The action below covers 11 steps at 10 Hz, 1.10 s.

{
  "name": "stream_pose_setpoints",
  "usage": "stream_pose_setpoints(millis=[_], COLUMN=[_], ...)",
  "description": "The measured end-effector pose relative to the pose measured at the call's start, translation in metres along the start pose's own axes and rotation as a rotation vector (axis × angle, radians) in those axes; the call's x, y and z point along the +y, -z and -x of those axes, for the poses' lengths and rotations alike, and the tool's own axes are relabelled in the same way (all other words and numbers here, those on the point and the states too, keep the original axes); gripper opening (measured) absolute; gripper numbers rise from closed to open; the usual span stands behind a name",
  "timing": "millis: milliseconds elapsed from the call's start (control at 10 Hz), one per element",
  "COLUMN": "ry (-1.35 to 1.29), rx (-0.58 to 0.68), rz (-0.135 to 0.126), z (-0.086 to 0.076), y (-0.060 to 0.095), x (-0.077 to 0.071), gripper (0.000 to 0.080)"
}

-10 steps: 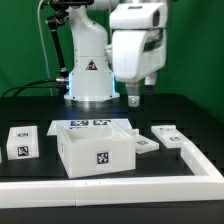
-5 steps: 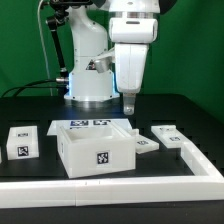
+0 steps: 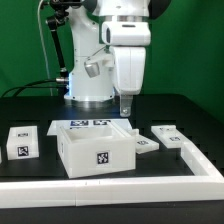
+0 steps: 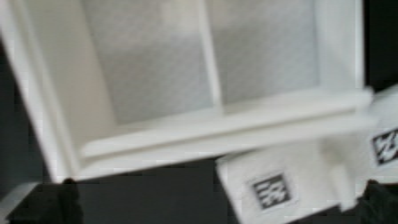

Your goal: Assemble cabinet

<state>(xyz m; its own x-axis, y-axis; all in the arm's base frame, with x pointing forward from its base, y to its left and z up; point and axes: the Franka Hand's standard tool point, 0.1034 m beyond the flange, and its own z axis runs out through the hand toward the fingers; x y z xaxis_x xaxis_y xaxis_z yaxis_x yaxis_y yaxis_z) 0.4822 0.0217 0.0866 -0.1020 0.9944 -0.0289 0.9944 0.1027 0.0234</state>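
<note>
Above the cabinet (image 3: pixel 80 150), the jaws hang touching nothing; they are wide apart.

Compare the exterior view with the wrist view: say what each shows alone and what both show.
Only the exterior view: the robot base, the gripper hanging above the table, and a tagged block at that view's left. Only the wrist view: the inside of the cabinet, split by a bar. Both: the white cabinet and the black table.
</note>
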Motion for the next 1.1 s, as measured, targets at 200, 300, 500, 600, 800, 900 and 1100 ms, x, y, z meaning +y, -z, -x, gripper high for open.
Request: stream_pose_setpoints(millis=[200, 300, 500, 600, 800, 900, 1100], ry=[0.030, 0.031, 0.030, 0.040, 0.132, 0.155, 0.167], rx=[-0.001, -0.001, -0.001, -0.001, 0.007, 0.009, 0.012], rz=[-0.006, -0.006, -0.007, -0.010, -0.030, -0.038, -0.049], z=[0.008, 0.007, 0.007, 0.009, 0.017, 0.018, 0.024], y=[-0.005, -0.005, -0.006, -0.007, -0.018, -0.021, -0.024], x=[-0.005, -0.004, -0.005, -0.007, -0.029, -0.033, -0.039], gripper=[0.0797, 0.0797, 0.0797, 0.0797, 0.0797, 0.0797, 0.0797])
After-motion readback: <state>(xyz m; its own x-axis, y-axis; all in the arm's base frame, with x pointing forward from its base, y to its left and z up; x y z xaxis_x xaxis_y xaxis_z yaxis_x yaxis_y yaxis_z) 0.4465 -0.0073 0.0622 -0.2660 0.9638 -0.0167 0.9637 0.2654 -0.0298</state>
